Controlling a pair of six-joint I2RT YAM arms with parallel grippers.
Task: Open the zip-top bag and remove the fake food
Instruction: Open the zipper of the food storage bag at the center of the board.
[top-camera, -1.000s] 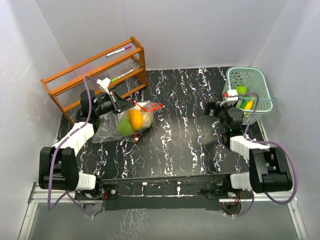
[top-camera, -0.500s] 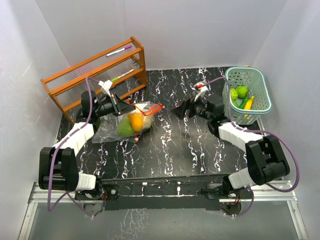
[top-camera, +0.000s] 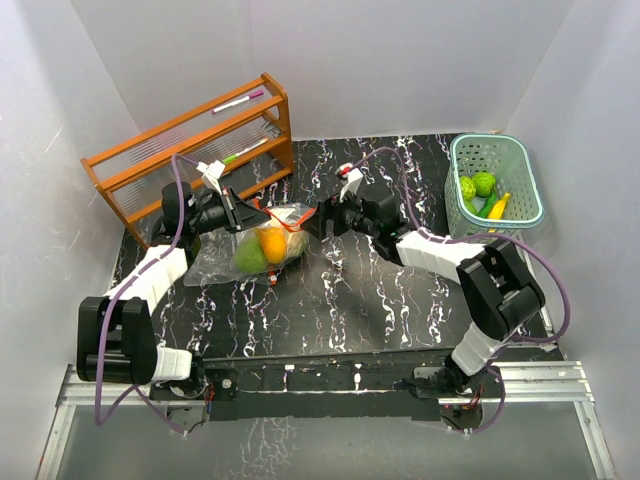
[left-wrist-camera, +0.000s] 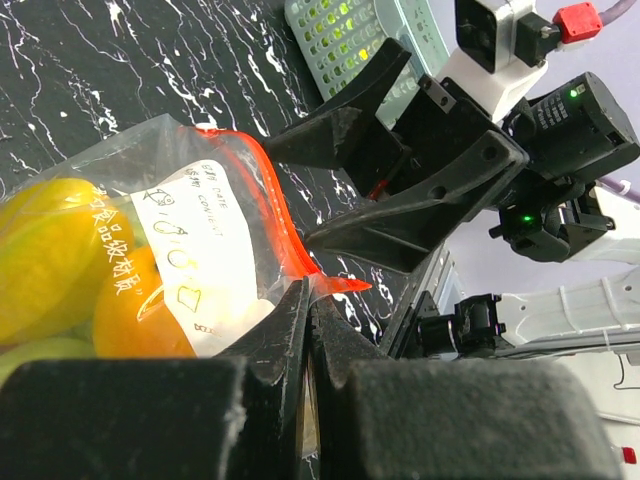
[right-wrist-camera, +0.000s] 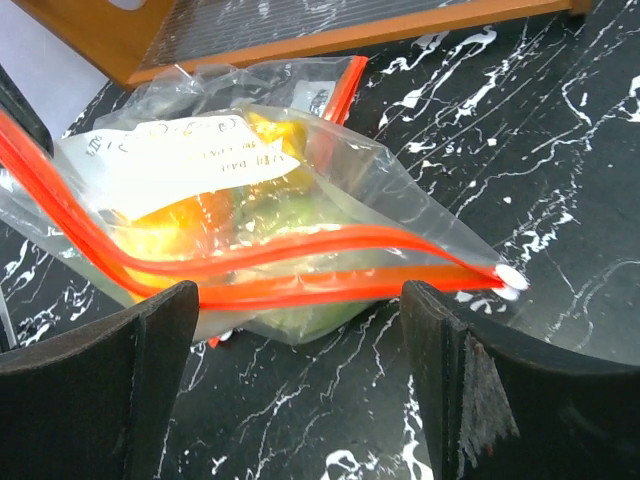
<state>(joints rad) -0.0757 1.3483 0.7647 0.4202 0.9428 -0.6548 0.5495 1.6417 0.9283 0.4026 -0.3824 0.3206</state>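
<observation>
The clear zip-top bag (top-camera: 262, 243) with a red zip lies at the table's left, its mouth gaping. Inside it is fake food: an orange piece (top-camera: 271, 240) and a green piece (top-camera: 249, 258). My left gripper (top-camera: 250, 213) is shut on the bag's red-edged lip (left-wrist-camera: 312, 283), jaws pressed together on the plastic. My right gripper (top-camera: 310, 221) is open at the bag's mouth. In the right wrist view its fingers (right-wrist-camera: 100, 390) stand wide on either side of the red zip strips (right-wrist-camera: 300, 268), just short of them. More fake food, green pieces (top-camera: 478, 184) and a banana (top-camera: 498, 206), sits in the basket.
A pale-teal slotted basket (top-camera: 528, 175) stands at the back right corner. A wooden rack (top-camera: 150, 165) with markers stands behind the bag at the back left. White walls close in the table on three sides.
My right arm has swung from the basket leftward across the table to the bag's mouth. The left gripper has kept its hold on the bag's lip.
</observation>
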